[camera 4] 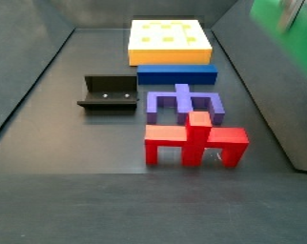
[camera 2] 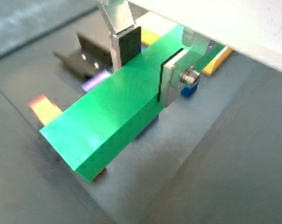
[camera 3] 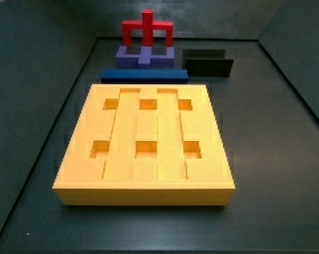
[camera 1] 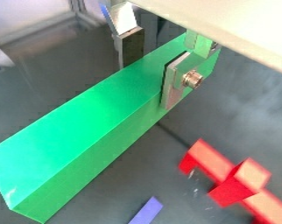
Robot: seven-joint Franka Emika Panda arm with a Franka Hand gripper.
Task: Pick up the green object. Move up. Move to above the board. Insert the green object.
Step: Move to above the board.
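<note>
The green object (camera 1: 91, 131) is a long plain green bar, and it shows in both wrist views (camera 2: 109, 118). My gripper (camera 1: 153, 74) is shut on it near its middle, with one silver finger (camera 1: 176, 77) flat on its side and the dark-padded finger (camera 1: 130, 45) on the opposite side. The gripper (camera 2: 150, 68) holds the bar in the air, well above the floor. In a side view only a green patch of the bar (camera 4: 274, 17) shows at the far right corner. The yellow-orange board (camera 3: 147, 139) with six square holes lies on the floor and also shows in a side view (camera 4: 169, 43).
A flat blue bar (camera 3: 143, 73) lies against the board's end (camera 4: 176, 74). Beyond it stand a purple piece (camera 4: 182, 100) and a red piece (camera 4: 194, 143), which is also in a wrist view (camera 1: 231, 175). The dark fixture (camera 4: 108, 93) stands beside them (camera 2: 85, 57).
</note>
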